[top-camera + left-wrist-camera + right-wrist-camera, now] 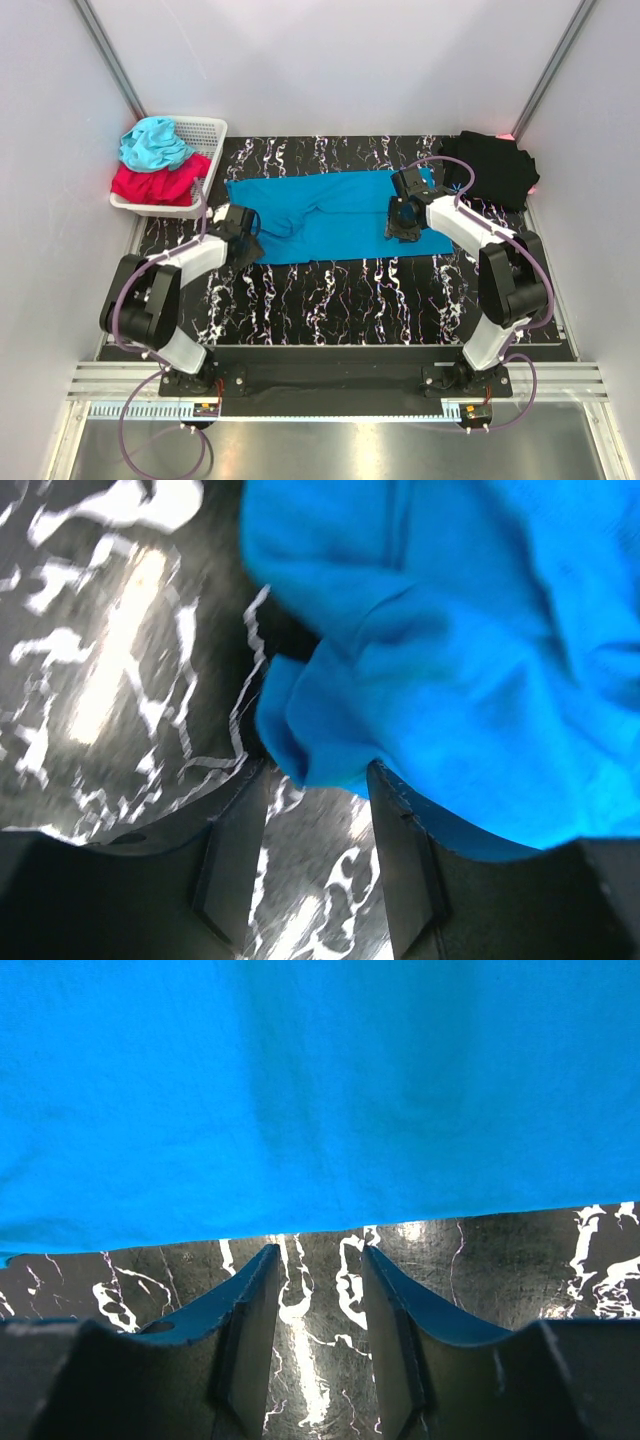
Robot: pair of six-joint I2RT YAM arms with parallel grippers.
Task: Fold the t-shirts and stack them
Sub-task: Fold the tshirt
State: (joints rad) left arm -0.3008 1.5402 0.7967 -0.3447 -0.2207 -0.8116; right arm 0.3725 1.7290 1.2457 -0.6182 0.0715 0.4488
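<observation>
A medium-blue t-shirt lies spread across the middle of the black marbled table. A black t-shirt lies folded at the back right corner. My left gripper is at the blue shirt's near left corner. In the left wrist view, a bunched fold of blue cloth lies just past the open tips of that gripper. My right gripper is at the shirt's right part. In the right wrist view this gripper stands open, bare table between its fingers and the blue hem just past the tips.
A white basket at the back left holds a cyan cloth and a red cloth. White walls close in both sides and the back. A metal rail carries the arm bases at the near edge.
</observation>
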